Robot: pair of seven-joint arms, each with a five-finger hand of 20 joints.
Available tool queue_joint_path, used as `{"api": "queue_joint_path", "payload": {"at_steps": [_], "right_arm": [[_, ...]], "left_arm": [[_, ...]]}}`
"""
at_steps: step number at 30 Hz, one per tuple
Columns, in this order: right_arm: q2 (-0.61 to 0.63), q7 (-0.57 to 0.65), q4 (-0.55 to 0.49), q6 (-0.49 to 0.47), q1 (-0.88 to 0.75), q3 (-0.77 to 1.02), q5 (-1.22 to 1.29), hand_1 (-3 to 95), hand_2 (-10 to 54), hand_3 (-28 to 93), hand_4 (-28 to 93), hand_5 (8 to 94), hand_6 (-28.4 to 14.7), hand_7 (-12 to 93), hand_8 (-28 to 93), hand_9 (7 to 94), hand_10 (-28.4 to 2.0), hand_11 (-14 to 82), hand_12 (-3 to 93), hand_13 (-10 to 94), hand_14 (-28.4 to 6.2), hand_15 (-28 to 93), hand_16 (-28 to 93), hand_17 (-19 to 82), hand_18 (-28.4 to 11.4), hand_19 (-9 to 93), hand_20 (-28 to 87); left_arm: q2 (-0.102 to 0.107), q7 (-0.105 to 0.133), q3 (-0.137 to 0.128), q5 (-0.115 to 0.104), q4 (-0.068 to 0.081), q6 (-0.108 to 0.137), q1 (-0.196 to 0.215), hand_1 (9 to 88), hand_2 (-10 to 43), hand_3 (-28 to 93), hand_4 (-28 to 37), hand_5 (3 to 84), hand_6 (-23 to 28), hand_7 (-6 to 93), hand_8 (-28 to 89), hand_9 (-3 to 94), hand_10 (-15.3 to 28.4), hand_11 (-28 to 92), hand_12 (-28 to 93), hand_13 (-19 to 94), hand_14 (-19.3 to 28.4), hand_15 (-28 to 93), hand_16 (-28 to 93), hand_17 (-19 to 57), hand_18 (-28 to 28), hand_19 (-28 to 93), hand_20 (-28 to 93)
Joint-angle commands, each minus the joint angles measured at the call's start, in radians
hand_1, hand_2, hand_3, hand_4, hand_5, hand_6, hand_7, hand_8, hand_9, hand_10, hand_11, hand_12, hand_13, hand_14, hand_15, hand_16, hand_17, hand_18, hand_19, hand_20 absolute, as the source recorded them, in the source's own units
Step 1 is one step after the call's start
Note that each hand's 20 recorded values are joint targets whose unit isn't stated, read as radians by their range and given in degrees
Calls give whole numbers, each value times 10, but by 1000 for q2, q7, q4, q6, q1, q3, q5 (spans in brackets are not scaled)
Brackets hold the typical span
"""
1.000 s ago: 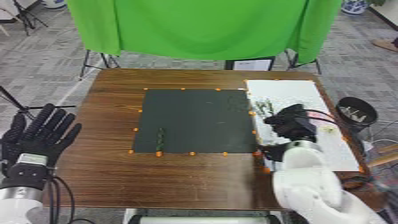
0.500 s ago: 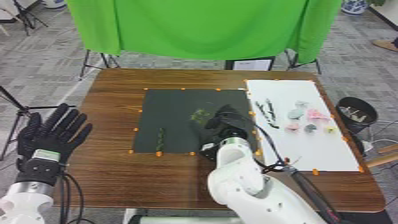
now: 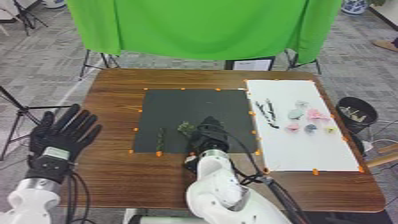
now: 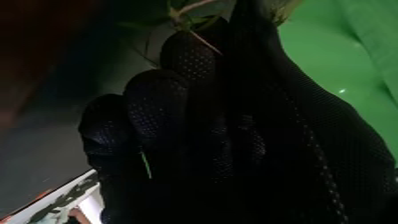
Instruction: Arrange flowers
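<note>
One stem (image 3: 161,139) lies left of the right hand (image 3: 211,136), whose fingers pinch a leafy sprig (image 3: 186,128); twigs (image 3: 272,114) and blossoms (image 3: 316,115) rightward seemingly await placing.

On my bench (image 3: 111,110), the mat (image 3: 195,105) lies in the middle, the sheet (image 3: 311,156) along the right side. I have one stem (image 3: 161,140) near the mat's near left corner, a leafy sprig (image 3: 186,128) right of it; on the sheet, branches (image 3: 270,115) lie left of the flower heads (image 3: 315,115).
</note>
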Motion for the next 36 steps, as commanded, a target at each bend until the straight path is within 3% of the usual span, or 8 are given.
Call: {"api": "queue_joint_path", "payload": {"at_steps": [1,10,12,20,25,30,32,36], "right_arm": [[-20,-14,-14,-30,-25,-9,9,506,-95,736,-220,772,-43,391,164,817,-135,355,478,700,-182,685,356,439,-284,932,440],[-27,-25,-1,-26,-17,-17,13,489,-95,720,-220,760,-44,371,155,813,-146,376,438,701,-184,684,351,437,-284,932,442],[-26,-29,-5,-34,-16,-21,19,478,-95,707,-220,756,-47,350,148,808,-152,392,406,700,-184,682,349,435,-284,932,440],[-37,-13,22,-22,-13,-13,-7,437,-95,723,-228,735,-52,311,131,798,-162,406,349,697,-186,674,344,429,-284,932,430],[-32,-24,28,-18,-10,-16,-22,419,-95,743,-238,720,-57,310,120,787,-166,420,329,692,-185,674,343,428,-284,932,428],[-25,-33,21,-20,-17,-12,-10,414,-95,745,-242,712,-57,314,108,776,-166,430,325,689,-186,674,342,427,-284,932,427],[-18,-45,17,-22,-15,-16,-12,359,-95,791,-262,709,-56,339,-58,771,-168,437,323,687,-187,676,344,424,-284,932,427],[-2,-52,7,-25,-9,-21,10,326,-95,811,-278,698,-57,359,-106,755,-169,452,330,678,-190,679,348,416,-284,929,426]], "left_arm": [[3,-22,14,7,10,0,-22,267,173,684,-283,404,108,149,-82,335,184,218,110,240,174,364,-76,-57,137,343,46],[7,-39,22,7,7,14,-25,264,173,687,-283,405,108,150,-82,335,183,218,110,241,174,365,-76,-57,137,343,47],[11,-47,21,31,2,41,-25,264,173,688,-283,405,108,150,-82,335,183,218,110,241,174,365,-77,-58,138,343,48],[7,-62,29,12,10,24,-44,263,172,689,-283,406,109,150,-82,335,185,219,111,241,177,364,-77,-61,142,349,47],[11,-38,26,1,11,5,-35,268,168,688,-283,404,108,151,-82,334,183,218,111,240,176,362,-76,-62,142,350,46],[5,-45,19,3,12,1,-31,284,151,690,-283,403,107,153,-82,334,182,221,111,240,174,363,-75,-63,143,352,47],[4,-45,17,13,11,5,-29,291,142,690,-283,402,106,154,-82,333,180,222,112,240,173,362,-75,-63,143,352,47],[9,-11,21,36,8,10,-24,350,58,690,-278,395,102,164,-83,330,175,226,113,241,167,364,-74,-64,143,355,49]]}}
